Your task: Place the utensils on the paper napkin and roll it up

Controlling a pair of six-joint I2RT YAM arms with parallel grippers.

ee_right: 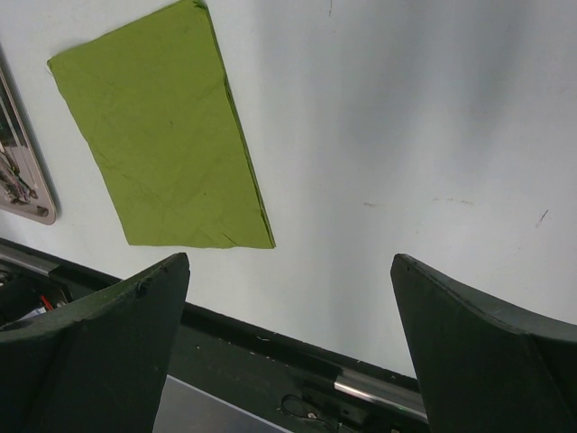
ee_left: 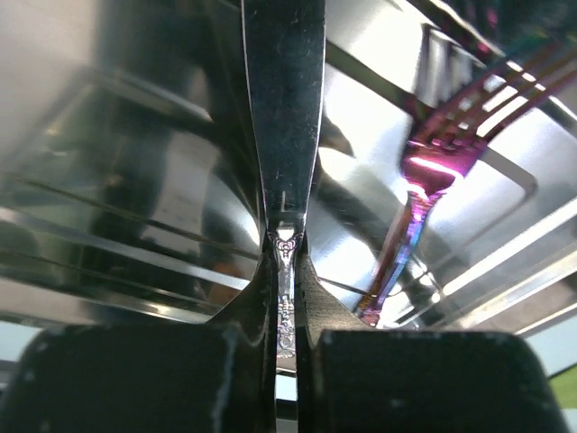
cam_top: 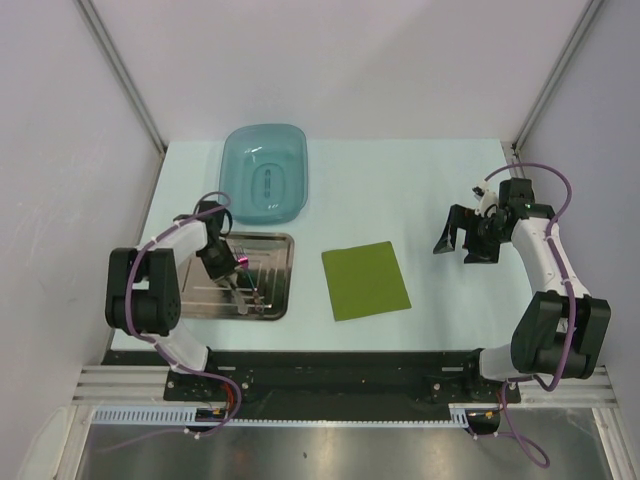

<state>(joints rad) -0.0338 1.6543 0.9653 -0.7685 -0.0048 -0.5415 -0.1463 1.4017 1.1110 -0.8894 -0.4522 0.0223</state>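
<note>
The left gripper is pressed together on a slim silver utensil, pinching its ornamented stem between the two dark fingers, low inside the steel tray. The grip sits on the narrow part, probably because that is where flat cutlery lying on a tray floor gives the fingers something to close on. This piece is a knife, since the wrist view shows its broad, flat blade running away from the camera. A magenta-tinted fork lies in the same tray just to the right of the held piece, tines pointing away, untouched. The paper napkin lies flat on the table just right of the tray, apart from it, with nothing on it, so no utensil has been delivered yet and the task looks to be at its first pick. The right gripper hangs well to the right of the tray, beyond the napkin, its jaws spread wide and holding nothing. It seems parked clear so the left arm can carry across to the napkin. A teal basin stands just behind the tray and plays no part here.
</note>
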